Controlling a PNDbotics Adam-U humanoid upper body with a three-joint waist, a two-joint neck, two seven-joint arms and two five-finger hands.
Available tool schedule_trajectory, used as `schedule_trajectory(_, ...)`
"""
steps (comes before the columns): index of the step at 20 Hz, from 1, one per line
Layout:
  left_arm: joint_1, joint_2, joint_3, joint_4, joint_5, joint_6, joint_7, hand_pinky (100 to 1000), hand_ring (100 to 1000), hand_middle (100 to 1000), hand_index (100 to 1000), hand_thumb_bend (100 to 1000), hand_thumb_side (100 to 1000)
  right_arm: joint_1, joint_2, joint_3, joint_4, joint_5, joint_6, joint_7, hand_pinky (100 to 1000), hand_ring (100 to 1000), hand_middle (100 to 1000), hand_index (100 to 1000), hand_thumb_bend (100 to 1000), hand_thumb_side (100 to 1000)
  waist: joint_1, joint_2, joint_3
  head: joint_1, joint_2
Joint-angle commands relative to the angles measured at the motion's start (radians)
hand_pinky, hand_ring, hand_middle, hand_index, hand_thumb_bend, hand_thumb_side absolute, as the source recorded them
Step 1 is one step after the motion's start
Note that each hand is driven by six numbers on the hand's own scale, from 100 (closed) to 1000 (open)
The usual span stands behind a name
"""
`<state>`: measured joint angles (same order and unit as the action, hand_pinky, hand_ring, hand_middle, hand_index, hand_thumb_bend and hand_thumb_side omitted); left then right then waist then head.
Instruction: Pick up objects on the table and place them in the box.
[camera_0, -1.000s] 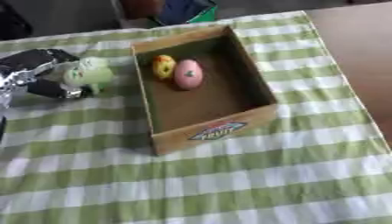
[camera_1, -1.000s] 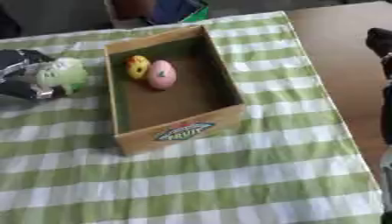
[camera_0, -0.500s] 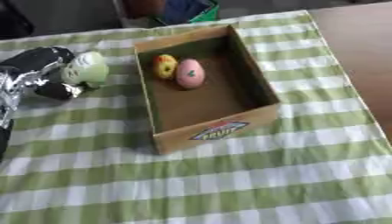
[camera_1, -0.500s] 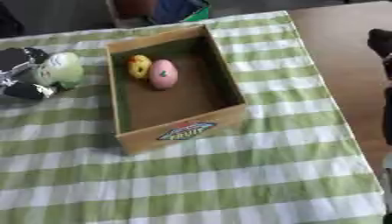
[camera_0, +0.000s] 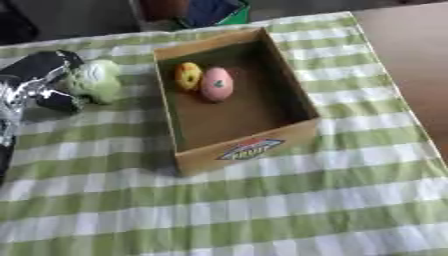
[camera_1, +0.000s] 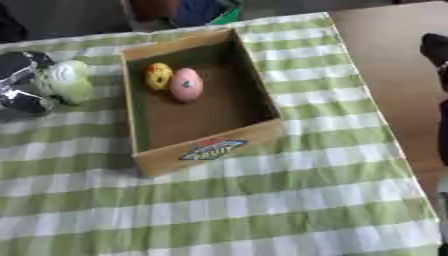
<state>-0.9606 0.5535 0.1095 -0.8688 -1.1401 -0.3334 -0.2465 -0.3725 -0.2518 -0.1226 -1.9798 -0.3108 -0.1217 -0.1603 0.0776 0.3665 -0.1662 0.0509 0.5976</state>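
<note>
A pale green round object (camera_0: 94, 81) sits in my left hand (camera_0: 42, 80), whose fingers curl round it at the left of the table, just left of the box. The cardboard box (camera_0: 302, 102) stands open in the middle. Inside it, at the far end, lie a pink egg-shaped object (camera_0: 216, 84) and a yellow-orange one (camera_0: 187, 75), side by side. My right hand (camera_1: 435, 50) shows as a dark shape at the right edge over the bare brown table; its fingers are not readable.
A green-and-white checked cloth (camera_0: 262, 200) covers the table; bare brown tabletop (camera_0: 411, 45) lies to the right. Beyond the far edge are dark, blue and green things (camera_0: 210, 10).
My left hand has closed further on the green object. The box and its contents have not moved; the right hand stays put.
</note>
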Motion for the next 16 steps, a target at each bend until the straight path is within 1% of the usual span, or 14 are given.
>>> schedule_trajectory(1,-0.022,0.024,-0.002,-0.044,0.028,0.005,0.003,515,783,707,558,100,244,-0.005,-0.016,-0.005,-0.02,-0.001,0.005,-0.002,831,715,450,834,100,757,-0.005,-0.03,0.005,-0.002,0.004)
schedule_trajectory(5,-0.03,0.025,-0.004,-0.095,0.066,0.004,0.002,488,762,684,529,100,245,-0.004,-0.016,-0.004,-0.02,-0.002,0.005,-0.003,830,715,452,834,100,761,-0.005,-0.039,0.009,-0.005,0.011)
schedule_trajectory(9,-0.039,0.02,-0.008,-0.156,0.114,0.006,0.005,480,751,673,507,100,247,-0.005,-0.015,-0.003,-0.02,-0.005,0.004,-0.005,828,715,454,833,100,766,-0.008,-0.05,0.01,-0.009,0.018)
schedule_trajectory(14,-0.04,0.011,-0.021,-0.225,0.159,0.024,0.005,469,739,659,487,100,251,-0.008,-0.013,-0.001,-0.02,-0.011,0.0,-0.009,826,713,457,832,100,775,-0.015,-0.065,0.006,-0.031,0.031)
schedule_trajectory(15,-0.041,0.009,-0.023,-0.236,0.166,0.028,0.007,467,737,657,485,100,310,-0.008,-0.012,-0.001,-0.02,-0.011,-0.001,-0.01,826,713,457,832,100,776,-0.016,-0.068,0.005,-0.034,0.033)
schedule_trajectory(16,-0.042,0.007,-0.027,-0.249,0.171,0.03,0.011,466,737,656,483,100,253,-0.008,-0.012,-0.001,-0.02,-0.012,-0.001,-0.011,825,713,457,832,100,776,-0.017,-0.07,0.004,-0.035,0.034)
